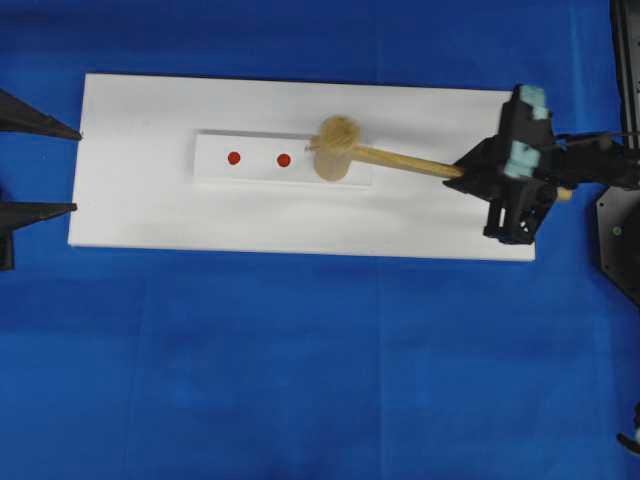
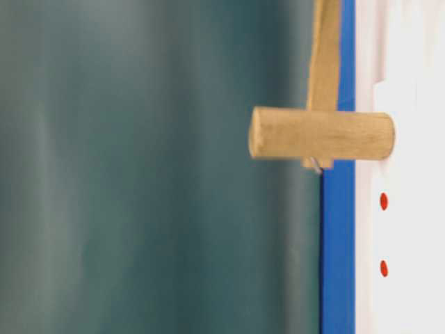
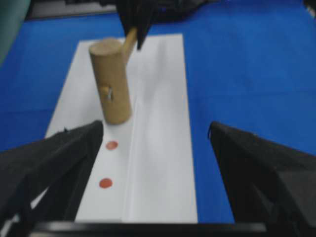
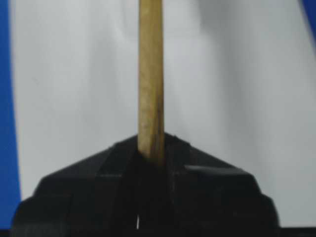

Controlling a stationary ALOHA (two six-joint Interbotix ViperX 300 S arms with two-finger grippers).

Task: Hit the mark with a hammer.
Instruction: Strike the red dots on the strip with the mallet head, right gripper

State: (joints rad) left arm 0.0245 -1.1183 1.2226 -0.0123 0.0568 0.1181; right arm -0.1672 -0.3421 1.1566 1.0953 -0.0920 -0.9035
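The hammer [image 1: 338,148] is a light wooden mallet. Its head stands end-down on the right end of the white strip [image 1: 258,175], over the mark, the third dot, which is hidden. The middle red dot lies bare just left of the head. It also shows in the left wrist view [image 3: 112,145] and the table-level view [image 2: 384,201]. My right gripper [image 1: 465,172] is shut on the handle [image 4: 151,79] near its end. My left gripper [image 1: 77,171] is open and empty at the board's left edge.
The strip lies on a white board [image 1: 300,225] on a blue cloth [image 1: 300,360]. A red end dot [image 1: 234,158] sits left of the middle dot. Black arm hardware [image 1: 615,225] stands at the right edge.
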